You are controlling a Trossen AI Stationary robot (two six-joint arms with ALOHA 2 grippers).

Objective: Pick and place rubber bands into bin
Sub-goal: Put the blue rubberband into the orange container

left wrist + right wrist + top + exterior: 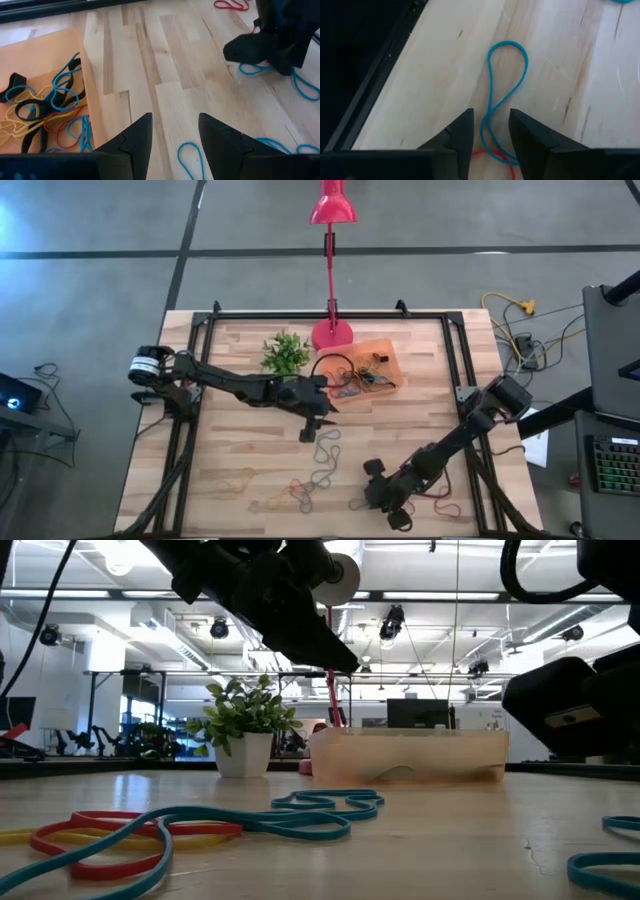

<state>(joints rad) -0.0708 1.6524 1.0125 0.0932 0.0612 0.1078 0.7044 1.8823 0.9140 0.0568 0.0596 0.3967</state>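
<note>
The left end effector [312, 430] hangs above the middle of the wooden surface [230, 450], just in front of the orange bin [388, 356], and its two dark fingers [135, 142] stand apart with nothing between them. The bin sits toward the back of the surface, beside the pink lamp base [332, 334] and not far from the small green plant [285, 352]; it already holds a tangle of rubber bands in blue, black, yellow and red [42, 107]. More rubber bands lie loose on the surface in front of the bin: a teal pair near the middle [326, 448], a yellow one toward the left front [236, 482], and red and teal ones along the front edge [300, 492]. The right end effector [395, 515] is down low at the front right of the surface, near a red band [440, 505]. Its fingers [460, 137] are parted and straddle the lower end of a teal band [507, 82] lying flat on the wood in a long twisted loop; they are not closed on it. From table height, teal [300, 815], red [95, 840] and yellow [205, 831] bands lie in the foreground, with the plant [245, 720] and the bin [405, 755] behind them.
</note>
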